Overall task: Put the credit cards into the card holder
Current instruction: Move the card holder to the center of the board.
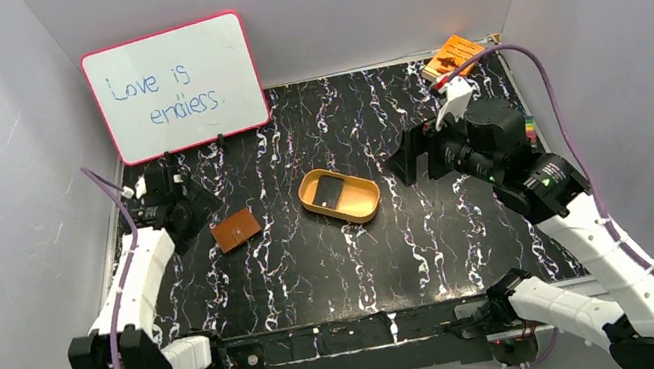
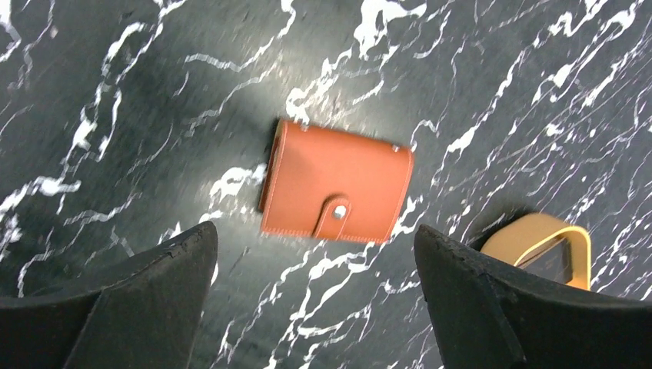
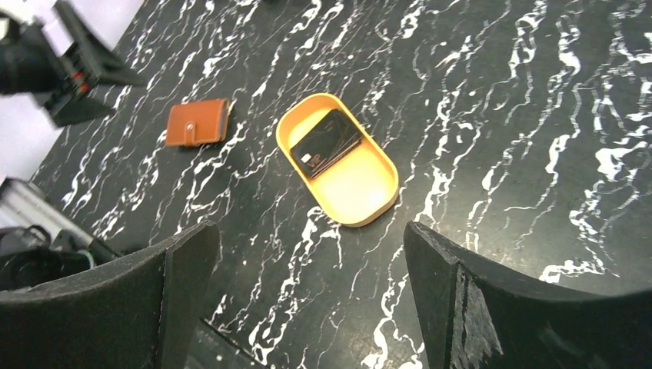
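One black table [image 1: 319, 277], veined with white, fills the floor of a grey-walled booth. A pink-framed whiteboard [image 1: 174, 88] with blue handwriting stands at its far left edge.

The left arm [image 1: 132, 280] reaches up the left side of the table, and the right arm [image 1: 597, 238] bends in from the right. The left gripper [image 2: 314, 238] hovers above the tabletop with its jaws spread wide and nothing between them; the wrist view looks past its dark fingers [image 2: 165, 284] to the card holder [image 2: 334, 184] just beyond. The right gripper [image 3: 307, 231] hangs off the table to the right of centre, facing left, its jaws likewise wide apart and empty.

A tan oval tray [image 1: 363, 211] sits near the middle of the table, between the two grippers. To its left, near it but not touching, the reddish-brown card holder lies flat on the marble — folded shut, strap tab across the front.

An orange booklet [image 1: 453, 56] rests in the far right corner, behind the right arm.

Inside the tray, a black credit card [image 3: 326, 143] lies at the end nearer the card holder. Whether a second card sits beneath it cannot be told from these views.

Smallest of all, the metal snap button [image 2: 338, 214] shows on the holder's strap — fastened down.
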Available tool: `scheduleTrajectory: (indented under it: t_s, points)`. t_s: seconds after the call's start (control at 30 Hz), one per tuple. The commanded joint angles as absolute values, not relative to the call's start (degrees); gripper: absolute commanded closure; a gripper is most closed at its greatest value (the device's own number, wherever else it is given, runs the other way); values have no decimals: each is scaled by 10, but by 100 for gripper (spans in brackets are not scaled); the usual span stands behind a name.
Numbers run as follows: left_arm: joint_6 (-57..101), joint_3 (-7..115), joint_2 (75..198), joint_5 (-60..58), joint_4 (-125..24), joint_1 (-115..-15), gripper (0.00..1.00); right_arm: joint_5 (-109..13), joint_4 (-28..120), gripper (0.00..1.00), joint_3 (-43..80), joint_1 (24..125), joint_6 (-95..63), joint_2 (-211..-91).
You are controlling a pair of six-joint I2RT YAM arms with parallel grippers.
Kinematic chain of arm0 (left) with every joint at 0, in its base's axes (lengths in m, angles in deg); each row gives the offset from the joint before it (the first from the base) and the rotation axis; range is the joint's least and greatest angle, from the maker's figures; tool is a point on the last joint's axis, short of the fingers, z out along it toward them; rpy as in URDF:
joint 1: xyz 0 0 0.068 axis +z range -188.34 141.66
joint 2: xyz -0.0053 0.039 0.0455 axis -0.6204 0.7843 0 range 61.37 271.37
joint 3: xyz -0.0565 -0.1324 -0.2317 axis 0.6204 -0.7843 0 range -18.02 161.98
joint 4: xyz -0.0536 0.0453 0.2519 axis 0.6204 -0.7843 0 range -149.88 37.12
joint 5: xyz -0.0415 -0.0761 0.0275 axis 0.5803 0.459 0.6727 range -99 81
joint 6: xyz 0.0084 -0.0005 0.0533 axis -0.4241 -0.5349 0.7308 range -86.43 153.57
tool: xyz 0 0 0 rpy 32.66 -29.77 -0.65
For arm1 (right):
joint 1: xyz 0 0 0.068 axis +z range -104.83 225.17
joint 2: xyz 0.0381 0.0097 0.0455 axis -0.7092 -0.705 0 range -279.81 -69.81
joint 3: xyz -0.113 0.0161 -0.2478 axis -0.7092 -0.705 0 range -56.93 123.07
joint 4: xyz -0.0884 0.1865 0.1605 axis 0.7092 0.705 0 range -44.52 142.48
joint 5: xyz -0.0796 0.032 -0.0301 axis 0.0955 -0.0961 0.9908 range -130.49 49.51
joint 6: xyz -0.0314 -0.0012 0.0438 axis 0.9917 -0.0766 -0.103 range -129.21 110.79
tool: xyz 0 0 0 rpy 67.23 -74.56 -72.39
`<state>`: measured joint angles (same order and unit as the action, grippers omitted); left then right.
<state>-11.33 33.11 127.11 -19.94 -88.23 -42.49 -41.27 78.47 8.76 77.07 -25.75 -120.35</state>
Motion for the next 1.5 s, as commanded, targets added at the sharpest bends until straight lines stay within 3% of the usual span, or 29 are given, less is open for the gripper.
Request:
scheduleTrajectory:
  t_s: [0.0,0.3,0.63,1.07,1.47]
  points:
    - [-76,347,1324,-127,-770,-385,5,-501,759,2,72,770,-262,-1203]
    - [-41,389,1490,-93,-699,-348,22,-578,776,11,10,774,-282,-1232]
    - [-28,362,1546,-44,-680,-351,36,-602,750,19,-36,836,-299,-1253]
    - [-75,197,1432,12,-675,-385,48,-504,690,26,-30,983,-371,-1336]
    - [-131,114,1281,35,-697,-462,52,-507,571,33,-55,1012,-458,-1469]
